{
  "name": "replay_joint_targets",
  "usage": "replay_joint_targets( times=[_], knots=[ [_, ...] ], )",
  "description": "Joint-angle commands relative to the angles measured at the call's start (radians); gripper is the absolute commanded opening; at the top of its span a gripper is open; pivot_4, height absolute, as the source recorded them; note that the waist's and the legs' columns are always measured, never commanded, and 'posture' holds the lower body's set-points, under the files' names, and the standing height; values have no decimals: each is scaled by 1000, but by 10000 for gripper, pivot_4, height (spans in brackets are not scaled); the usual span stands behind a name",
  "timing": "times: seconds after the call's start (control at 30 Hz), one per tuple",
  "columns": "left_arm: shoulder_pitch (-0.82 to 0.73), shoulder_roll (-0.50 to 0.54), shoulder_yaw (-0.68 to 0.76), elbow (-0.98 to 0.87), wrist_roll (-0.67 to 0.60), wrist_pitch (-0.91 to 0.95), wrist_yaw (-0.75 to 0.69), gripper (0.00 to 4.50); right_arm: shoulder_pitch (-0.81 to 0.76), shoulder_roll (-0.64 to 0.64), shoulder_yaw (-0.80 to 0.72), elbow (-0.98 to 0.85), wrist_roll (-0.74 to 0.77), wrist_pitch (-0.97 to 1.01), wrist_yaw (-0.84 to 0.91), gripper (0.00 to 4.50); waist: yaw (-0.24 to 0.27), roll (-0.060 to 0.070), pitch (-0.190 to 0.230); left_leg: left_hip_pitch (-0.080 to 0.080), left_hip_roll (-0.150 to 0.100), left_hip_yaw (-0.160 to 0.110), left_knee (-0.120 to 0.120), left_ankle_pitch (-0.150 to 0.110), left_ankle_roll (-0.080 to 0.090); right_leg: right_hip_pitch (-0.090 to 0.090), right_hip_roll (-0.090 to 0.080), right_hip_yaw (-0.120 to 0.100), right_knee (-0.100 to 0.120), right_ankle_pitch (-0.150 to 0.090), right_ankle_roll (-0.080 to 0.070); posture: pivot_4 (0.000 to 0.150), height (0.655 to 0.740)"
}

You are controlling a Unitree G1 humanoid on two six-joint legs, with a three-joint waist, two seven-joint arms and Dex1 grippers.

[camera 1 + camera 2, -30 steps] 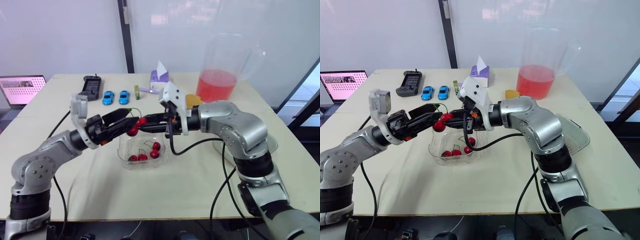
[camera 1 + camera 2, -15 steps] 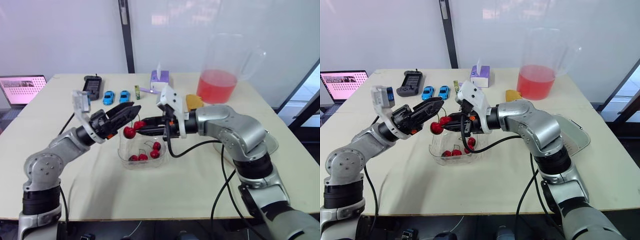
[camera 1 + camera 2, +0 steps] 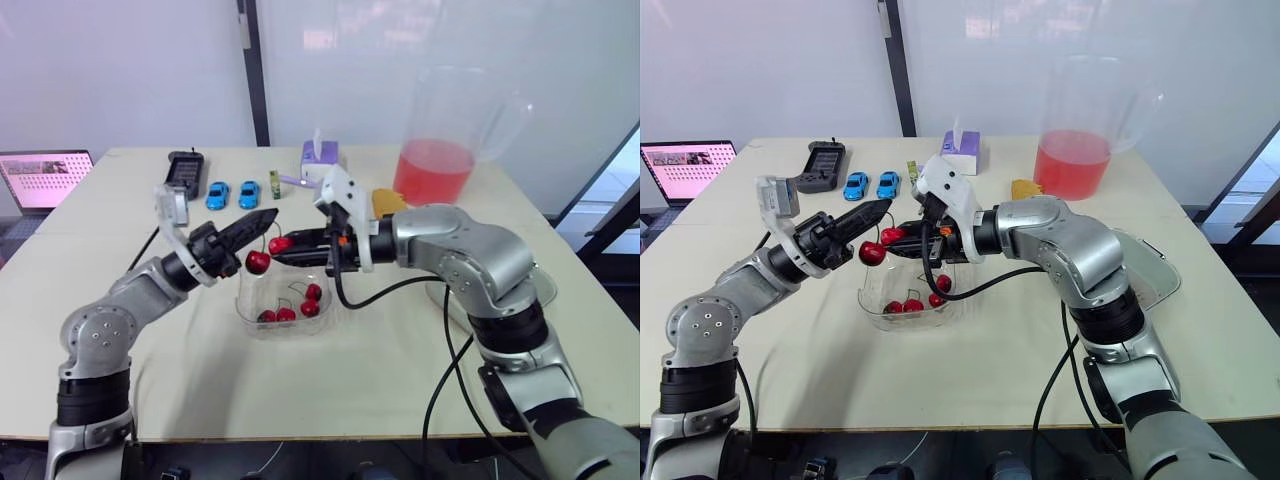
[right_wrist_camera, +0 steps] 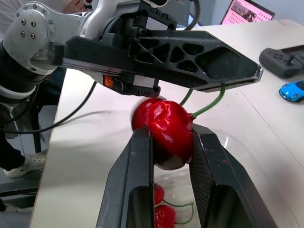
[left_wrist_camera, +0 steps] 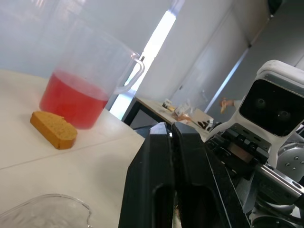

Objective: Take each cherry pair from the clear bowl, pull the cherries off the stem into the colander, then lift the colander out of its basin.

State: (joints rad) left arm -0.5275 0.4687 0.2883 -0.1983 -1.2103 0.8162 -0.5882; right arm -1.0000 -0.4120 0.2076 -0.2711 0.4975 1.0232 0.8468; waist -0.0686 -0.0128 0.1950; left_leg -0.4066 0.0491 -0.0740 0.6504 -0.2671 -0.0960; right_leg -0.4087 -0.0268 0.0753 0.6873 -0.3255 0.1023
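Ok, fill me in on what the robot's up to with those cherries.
The robot holds a cherry pair above the clear bowl, stretched between its two grippers. The left gripper is shut on the stem, and the right gripper is shut on one cherry. The other cherry hangs free beneath the left fingers. Both look attached to the stem. More cherries lie in the bowl.
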Motion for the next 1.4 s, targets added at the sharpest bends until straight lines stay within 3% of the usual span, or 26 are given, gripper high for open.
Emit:
replay_joint_targets(
  times=[0.03, 0.13, 0.17, 0.23, 0.37, 0.43, 0.63, 0.87, 1.0, 1.4],
  knots=[
    [-20, -1, 6, -28, -21, -4, -6, 321, -29, -1, -18, -17, 16, -10, -7, 5680, 0, 0, 0, 0, 0, 0, 0, 0, 0, 0, 0, 0, 0, 0, 0, 1500, 7400],
    [-15, -2, 6, -35, -32, 7, -3, 321, -24, 2, -24, -14, 19, 1, -18, 5680, 0, 0, 0, 0, 0, 0, 0, 0, 0, 0, 0, 0, 0, 0, 0, 1500, 7400],
    [-17, -2, 6, -35, -35, 9, -5, 0, -22, 4, -30, -10, 25, 18, -26, 13208, 0, 0, 0, 0, 0, 0, 0, 0, 0, 0, 0, 0, 0, 0, 0, 1500, 7400],
    [-25, 0, 6, -31, -41, 14, -6, 0, -11, -5, -36, -24, 60, 46, -6, 17486, 0, 0, 0, 0, 0, 0, 0, 0, 0, 0, 0, 0, 0, 0, 0, 1500, 7400],
    [-41, 7, 3, -21, -50, 26, -12, 0, 1, -28, -43, -43, 112, 91, 12, 37520, 1, 0, 0, 0, 0, 0, 0, 0, 0, 0, 0, 0, 0, 0, 0, 1500, 7400],
    [-52, 5, 6, -15, -57, 34, -13, 0, 1, -38, -45, -35, 117, 107, 2, 44634, 1, 0, 0, 0, 0, -1, 0, 0, 0, 0, 0, 0, 0, 0, 0, 1500, 7400],
    [-73, 31, -6, -20, -82, 75, -57, 0, -45, -103, -145, 64, 174, 199, 11, 44634, 3, 0, 0, 0, 0, -1, 0, 0, 0, 0, 0, 0, 0, 0, 0, 1500, 7400],
    [-130, 139, -65, 31, -23, 131, -221, 0, -36, -128, -255, 6, 407, 484, 34, 44634, -1, 0, 0, 0, 0, -1, -1, 0, 0, 0, 1, -1, -1, 0, 0, 1500, 7400],
    [-164, 148, -80, 72, -1, 132, -263, 0, -27, -49, -318, 37, 452, 591, -62, 44634, -1, 0, 0, 0, 0, -1, -1, 0, 0, 0, 1, -1, -1, 0, 0, 1500, 7400],
    [-147, 114, -84, 56, 9, 133, -269, 0, -51, 76, -402, 117, 514, 591, -250, 44634, 0, 0, 0, -1, 0, -1, -1, 0, 0, 0, 1, -1, -1, 0, 0, 1500, 7400]
  ],
)
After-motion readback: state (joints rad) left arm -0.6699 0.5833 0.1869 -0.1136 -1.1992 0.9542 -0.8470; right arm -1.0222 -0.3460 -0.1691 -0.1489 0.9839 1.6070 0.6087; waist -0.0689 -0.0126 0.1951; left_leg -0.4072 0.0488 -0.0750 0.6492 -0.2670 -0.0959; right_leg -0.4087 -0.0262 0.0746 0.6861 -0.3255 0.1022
